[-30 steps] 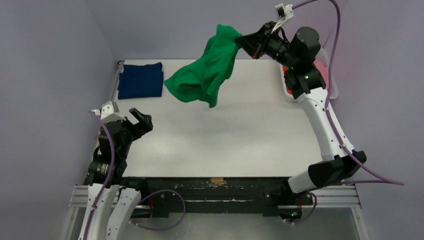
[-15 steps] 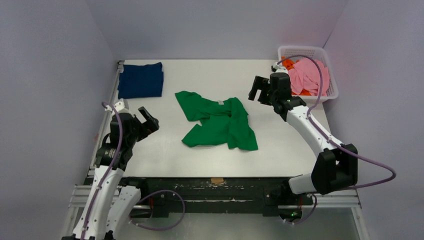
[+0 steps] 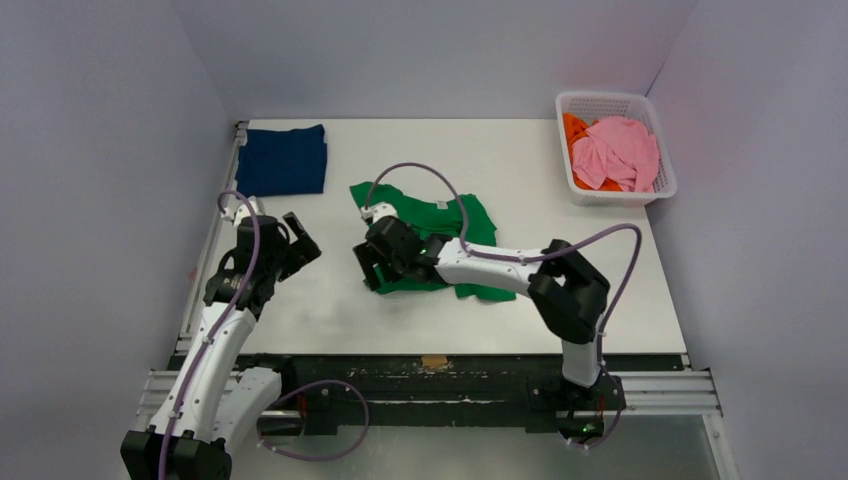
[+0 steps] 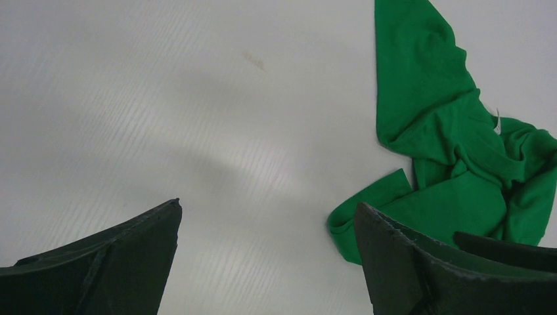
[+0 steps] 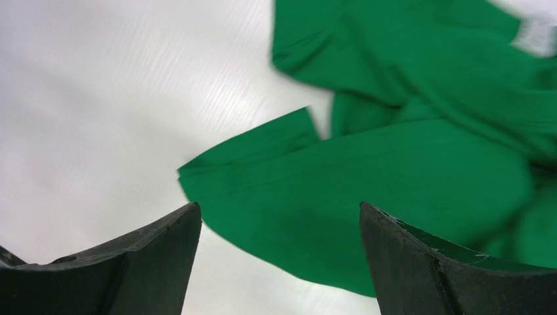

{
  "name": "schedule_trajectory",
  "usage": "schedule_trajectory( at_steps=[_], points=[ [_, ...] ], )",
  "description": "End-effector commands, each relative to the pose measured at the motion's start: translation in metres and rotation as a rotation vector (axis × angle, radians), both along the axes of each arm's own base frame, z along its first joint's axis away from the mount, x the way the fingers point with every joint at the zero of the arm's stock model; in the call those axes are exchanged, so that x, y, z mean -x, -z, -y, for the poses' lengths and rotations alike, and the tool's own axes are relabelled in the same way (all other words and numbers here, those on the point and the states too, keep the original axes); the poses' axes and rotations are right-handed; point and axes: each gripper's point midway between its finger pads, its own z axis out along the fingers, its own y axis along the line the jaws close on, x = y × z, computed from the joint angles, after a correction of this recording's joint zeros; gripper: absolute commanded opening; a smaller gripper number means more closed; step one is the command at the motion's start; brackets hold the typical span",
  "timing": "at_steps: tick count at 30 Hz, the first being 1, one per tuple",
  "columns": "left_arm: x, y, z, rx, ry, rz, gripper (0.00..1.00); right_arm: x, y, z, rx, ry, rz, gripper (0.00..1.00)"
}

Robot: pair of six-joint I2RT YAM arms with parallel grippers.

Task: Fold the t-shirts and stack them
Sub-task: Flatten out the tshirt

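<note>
Bench (image 3: 530,325): white, carries everything noted below.

Green t-shirt (image 3: 460,222): crumpled, not yet folded, lying flat under and ahead of the right jaws. In the right wrist view the cloth (image 5: 407,177) fills the space ahead and to the right of the jaws, and one loose corner is seen just ahead of the gap between them. Its long axis is judged to run from that corner away to the right of the jaws.

Basket (image 3: 603,97): well apart, at the far right corner of the bench. A pink t-shirt (image 3: 620,145) and an orange t-shirt (image 3: 573,130) are held in it, unfolded.

Navy t-shirt (image 3: 282,160): folded, beyond the left jaws and outside their own view.

Right arm (image 3: 490,268): right jaws are spread wide and nothing is gripped; they hang low over the shirt's corner.

Left arm (image 3: 225,330): left jaws are fully spread and empty. The green cloth (image 4: 453,151) is seen ahead and to their right, near but apart.

Judgement: the right jaws are the nearer pair, so the corner is theirs to pinch. The shirt must be spread before any fold.
</note>
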Motion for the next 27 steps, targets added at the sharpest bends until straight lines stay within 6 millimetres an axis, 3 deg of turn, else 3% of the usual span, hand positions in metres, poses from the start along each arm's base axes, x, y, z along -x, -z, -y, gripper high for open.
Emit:
schedule_trajectory(
  at_steps=[1,4,8,10,11,12,14,18,21,23,27],
  points=[
    [-0.002,-0.009,-0.012,-0.023,-0.077,0.022,1.00,0.008,0.005,-0.040,0.034,-0.044,0.020,0.83],
    [-0.002,-0.009,-0.013,-0.024,-0.080,0.024,1.00,0.012,0.030,-0.053,0.117,-0.067,0.020,0.80],
    [-0.002,-0.007,-0.014,-0.026,-0.084,0.017,1.00,0.010,0.060,-0.039,0.236,-0.012,-0.001,0.71],
    [-0.002,-0.007,-0.015,-0.030,-0.089,0.017,1.00,0.013,0.068,-0.028,0.258,0.020,-0.017,0.53],
    [-0.002,-0.008,-0.015,-0.029,-0.089,0.019,1.00,0.013,0.070,-0.021,0.267,0.041,-0.013,0.37],
    [-0.002,-0.008,-0.015,-0.029,-0.089,0.021,1.00,0.011,0.066,-0.012,0.273,0.077,0.007,0.18],
    [-0.005,-0.009,-0.012,-0.021,-0.075,0.027,1.00,0.008,0.052,0.006,0.279,0.141,0.052,0.00],
    [-0.018,-0.010,0.006,0.032,0.005,0.040,1.00,0.003,-0.002,0.044,0.194,0.247,0.145,0.00],
    [-0.035,-0.007,0.026,0.090,0.093,0.046,1.00,0.003,-0.026,0.089,0.120,0.337,0.152,0.00],
    [-0.046,-0.003,0.038,0.127,0.145,0.040,1.00,0.002,-0.037,0.132,0.075,0.434,0.135,0.00],
    [-0.070,0.009,0.056,0.143,0.201,-0.025,1.00,-0.001,-0.038,0.227,0.023,0.683,0.112,0.00]
  ],
)
